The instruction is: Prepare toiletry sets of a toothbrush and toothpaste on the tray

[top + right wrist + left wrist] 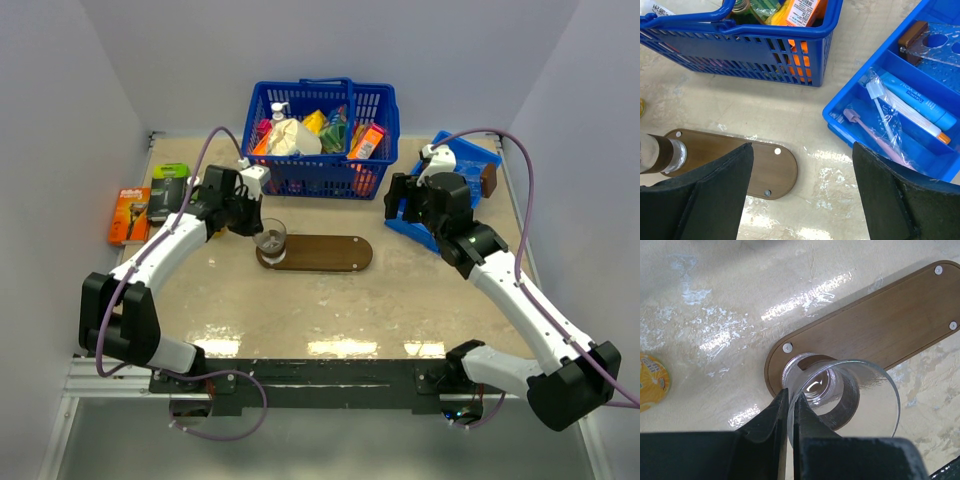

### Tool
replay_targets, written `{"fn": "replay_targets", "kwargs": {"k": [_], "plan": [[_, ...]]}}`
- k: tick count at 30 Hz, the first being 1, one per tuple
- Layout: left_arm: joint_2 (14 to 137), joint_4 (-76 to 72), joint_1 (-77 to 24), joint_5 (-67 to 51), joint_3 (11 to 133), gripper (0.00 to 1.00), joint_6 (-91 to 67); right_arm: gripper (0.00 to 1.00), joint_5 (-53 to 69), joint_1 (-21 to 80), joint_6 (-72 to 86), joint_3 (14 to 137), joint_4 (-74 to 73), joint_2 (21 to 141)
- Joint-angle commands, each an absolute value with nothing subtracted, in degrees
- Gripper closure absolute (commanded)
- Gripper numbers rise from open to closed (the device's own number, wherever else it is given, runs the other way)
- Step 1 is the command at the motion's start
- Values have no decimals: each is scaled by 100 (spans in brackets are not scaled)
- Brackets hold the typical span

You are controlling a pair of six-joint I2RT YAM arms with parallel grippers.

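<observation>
The dark brown oval tray [335, 254] lies at the table's middle. A clear glass cup [271, 240] stands on its left end. My left gripper [260, 226] is shut on the cup's rim [840, 365], one finger inside and one outside [769, 412]. My right gripper [802, 150] is open and empty, above the table between the tray's right end [765, 170] and the blue bin [836, 125]. In the bin lie a white toothbrush in clear wrapping [880, 112], a pink toothbrush [875, 140] and a blue toothpaste tube [917, 102].
A blue basket [320, 172] full of packaged goods stands behind the tray. An orange box [128, 215] and a green box [168, 188] lie at the far left. A clear holder with holes [940, 45] sits in the bin's back part.
</observation>
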State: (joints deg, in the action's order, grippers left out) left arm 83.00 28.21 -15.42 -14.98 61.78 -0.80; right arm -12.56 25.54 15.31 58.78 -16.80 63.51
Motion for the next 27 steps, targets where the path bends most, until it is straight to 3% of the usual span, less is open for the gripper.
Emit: {"fn": "replay_targets", "kwargs": {"k": [1,9,19,27], "plan": [[8262,2461,-1494,-1652,6179,100,-44,16,-1362,2549,1450,5915,-1600,6363],[8218,2426,-1494,-1573,6161,96,-53,16,-1327,2549,1433,5915,-1608,6346],[8191,2364,-1494,-1529,6170,70,-88,16,-1318,2549,1424,5915,-1617,6337],[8147,2329,-1494,-1459,6231,57,-105,16,-1327,2540,1424,5906,-1626,6328]]}}
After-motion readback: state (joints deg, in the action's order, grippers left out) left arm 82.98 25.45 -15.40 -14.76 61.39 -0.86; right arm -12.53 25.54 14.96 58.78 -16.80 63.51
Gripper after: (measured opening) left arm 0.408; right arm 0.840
